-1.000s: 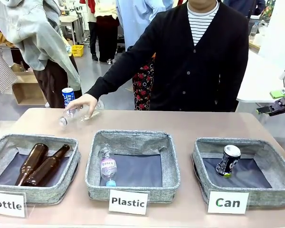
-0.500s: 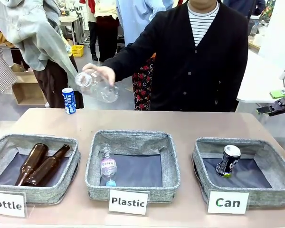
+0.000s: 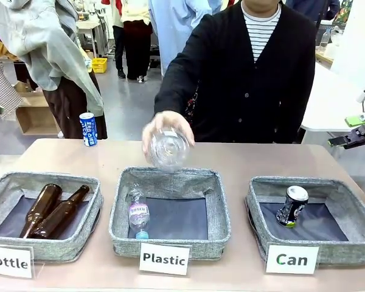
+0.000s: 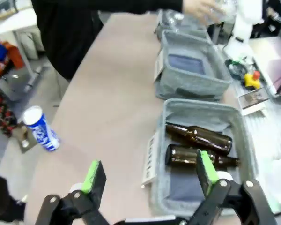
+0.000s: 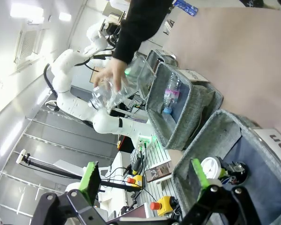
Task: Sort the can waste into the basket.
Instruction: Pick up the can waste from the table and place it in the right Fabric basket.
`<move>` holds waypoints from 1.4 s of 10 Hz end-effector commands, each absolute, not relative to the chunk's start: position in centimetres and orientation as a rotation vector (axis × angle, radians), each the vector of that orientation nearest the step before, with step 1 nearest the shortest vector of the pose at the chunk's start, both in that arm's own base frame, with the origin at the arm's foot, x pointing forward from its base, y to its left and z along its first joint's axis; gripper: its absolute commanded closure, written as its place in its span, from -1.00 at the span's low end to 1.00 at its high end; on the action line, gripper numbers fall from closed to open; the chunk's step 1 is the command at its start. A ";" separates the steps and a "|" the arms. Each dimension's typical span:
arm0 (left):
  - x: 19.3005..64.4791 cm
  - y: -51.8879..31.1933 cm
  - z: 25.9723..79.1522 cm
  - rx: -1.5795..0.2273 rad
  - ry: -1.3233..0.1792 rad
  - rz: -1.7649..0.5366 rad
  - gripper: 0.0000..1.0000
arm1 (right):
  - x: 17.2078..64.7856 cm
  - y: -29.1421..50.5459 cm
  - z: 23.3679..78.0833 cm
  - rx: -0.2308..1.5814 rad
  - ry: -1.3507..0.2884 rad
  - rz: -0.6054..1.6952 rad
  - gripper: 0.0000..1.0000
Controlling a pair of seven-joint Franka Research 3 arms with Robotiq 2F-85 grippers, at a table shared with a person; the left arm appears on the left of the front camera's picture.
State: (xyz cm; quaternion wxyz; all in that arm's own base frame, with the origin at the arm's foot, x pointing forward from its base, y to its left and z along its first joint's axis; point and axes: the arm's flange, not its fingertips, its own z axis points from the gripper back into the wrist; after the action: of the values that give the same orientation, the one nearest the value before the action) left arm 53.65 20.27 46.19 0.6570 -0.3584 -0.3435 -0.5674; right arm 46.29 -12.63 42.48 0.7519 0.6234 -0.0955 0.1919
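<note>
A black can (image 3: pixel 292 205) with a silver top lies tilted inside the grey basket (image 3: pixel 310 182) signed "Can"; the right wrist view shows that can (image 5: pixel 222 171) in the basket (image 5: pixel 210 136) just beyond my right gripper (image 5: pixel 144 177), which is open and holds nothing. The blue and white can (image 3: pixel 88 129) stands upright at the table's far left edge. It appears left of my left gripper (image 4: pixel 150 171) as the same can (image 4: pixel 41 134). That gripper is open and hovers over the near end of the table. My right gripper (image 3: pixel 351 130) stays at the far right.
A person's hand holds a clear plastic bottle (image 3: pixel 167 146) above the "Plastic" basket (image 3: pixel 170 176), which has a small bottle (image 3: pixel 138 214) in it. Two brown glass bottles (image 3: pixel 52 210) lie in the "Bottle" basket (image 3: pixel 45 179). The person stands at the far side.
The person's hand lifted the clear bottle off the table's far left and carried it right, over the Plastic basket. The blue and white can now stands uncovered. Only my left gripper moved.
</note>
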 end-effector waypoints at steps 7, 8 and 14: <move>69.3 15.5 37.5 -0.791 -0.712 -1.345 -1.00 | 46.3 -12.8 42.7 1.357 -0.209 0.437 -1.00; 70.8 15.0 36.7 -0.795 -0.724 -1.320 -1.00 | 46.3 -12.8 42.7 1.357 -0.209 0.437 -1.00; 76.8 9.5 31.3 -0.755 -0.734 -1.233 -1.00 | 46.3 -12.8 42.7 1.357 -0.209 0.437 -1.00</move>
State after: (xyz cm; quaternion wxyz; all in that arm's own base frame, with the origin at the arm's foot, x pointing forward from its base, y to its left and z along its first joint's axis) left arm 75.12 9.38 30.96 0.6803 -0.3450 -0.3321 -0.5549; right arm 46.30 -12.63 42.48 0.7520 0.6234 -0.0954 0.1919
